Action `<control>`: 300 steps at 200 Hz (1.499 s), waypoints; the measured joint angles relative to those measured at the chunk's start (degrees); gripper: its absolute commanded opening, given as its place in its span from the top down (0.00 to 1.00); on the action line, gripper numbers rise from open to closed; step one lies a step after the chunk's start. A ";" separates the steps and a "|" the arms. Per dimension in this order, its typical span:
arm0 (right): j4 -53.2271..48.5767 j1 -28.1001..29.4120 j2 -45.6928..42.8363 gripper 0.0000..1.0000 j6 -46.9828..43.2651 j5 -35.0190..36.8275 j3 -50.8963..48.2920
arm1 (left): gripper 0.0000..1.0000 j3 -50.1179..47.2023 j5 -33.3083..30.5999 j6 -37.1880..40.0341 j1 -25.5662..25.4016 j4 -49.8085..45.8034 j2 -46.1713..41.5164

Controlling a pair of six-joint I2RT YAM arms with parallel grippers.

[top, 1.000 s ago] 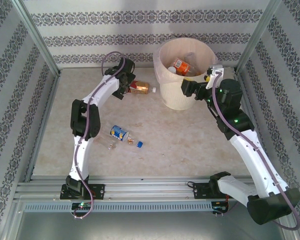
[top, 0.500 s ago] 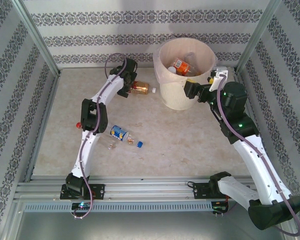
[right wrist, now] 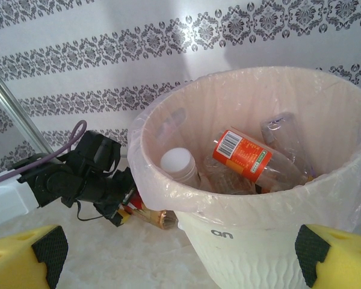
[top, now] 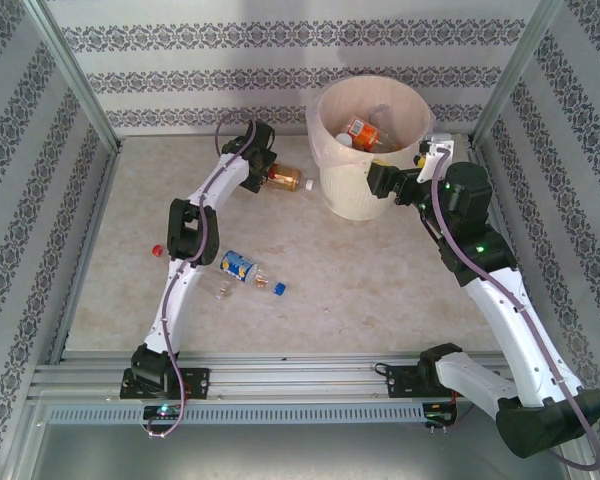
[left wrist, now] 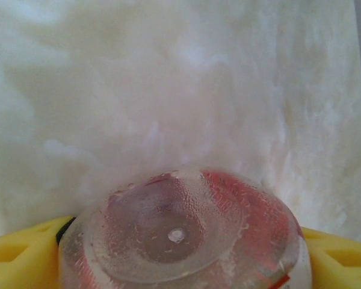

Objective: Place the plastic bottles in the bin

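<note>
Left wrist view: the red-labelled bottle (left wrist: 180, 232) sits base-on between the left gripper (left wrist: 183, 247)'s yellow fingers (left wrist: 24, 253), both pressing its sides. It lies on the table (top: 380, 270) just left of the bin (top: 355, 195). Over there the right gripper (right wrist: 180, 253) faces the bin, fingers spread wide.

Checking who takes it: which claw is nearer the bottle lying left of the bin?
Left. The left claw straddles the bottle at its base; the right claw is open on the other side of the bin, at its right front.
</note>
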 measured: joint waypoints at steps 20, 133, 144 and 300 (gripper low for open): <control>-0.20 0.02 0.09 0.02 0.00 -0.02 0.07 | 0.35 -6.54 0.17 2.97 0.04 3.41 -3.52; 2.51 5.09 -1.29 0.02 1.75 -0.92 -6.03 | 0.46 -49.20 4.59 20.96 1.38 27.61 -28.74; 3.04 6.03 -1.29 0.02 2.54 -0.42 -7.17 | 0.46 -53.27 5.49 22.73 1.38 29.73 -31.45; 14.43 13.31 8.92 0.02 10.45 -6.86 -12.66 | 0.46 -76.02 17.97 39.69 -2.73 40.30 -63.45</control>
